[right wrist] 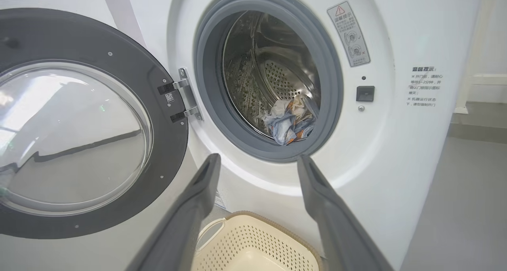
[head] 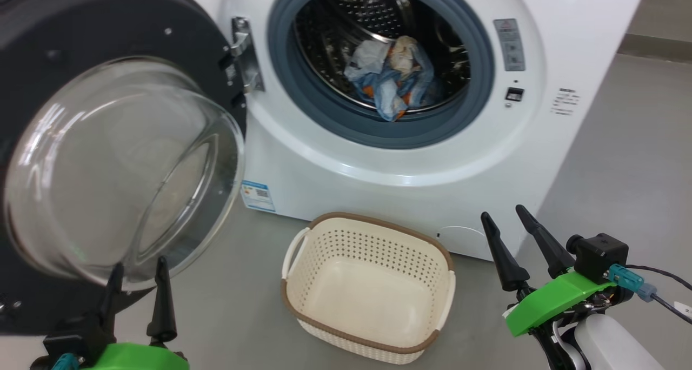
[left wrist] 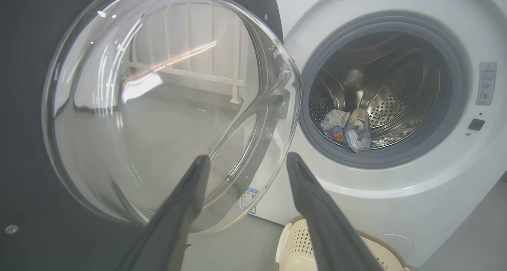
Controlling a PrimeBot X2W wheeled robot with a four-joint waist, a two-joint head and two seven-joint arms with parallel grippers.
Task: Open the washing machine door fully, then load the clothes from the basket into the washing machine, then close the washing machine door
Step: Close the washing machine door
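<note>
The white washing machine (head: 389,164) (left wrist: 396,191) (right wrist: 396,144) stands with its round black door (head: 113,34) (left wrist: 23,144) (right wrist: 119,49) swung wide to the left, glass bowl bulging toward me. Light blue clothes (head: 392,80) (left wrist: 348,130) (right wrist: 291,120) with orange and cream patches lie in the steel drum. On the floor in front sits the cream basket (head: 367,289) (left wrist: 293,243) (right wrist: 253,243), nothing inside it. My left gripper (head: 138,270) (left wrist: 247,162) is open just below the door's glass bowl. My right gripper (head: 505,213) (right wrist: 257,162) is open, right of the basket, holding nothing.
Grey floor (head: 621,159) stretches to the right of the machine. The open door overhangs the floor at the left, close above my left gripper. A small blue label (head: 255,196) sits low on the machine's front.
</note>
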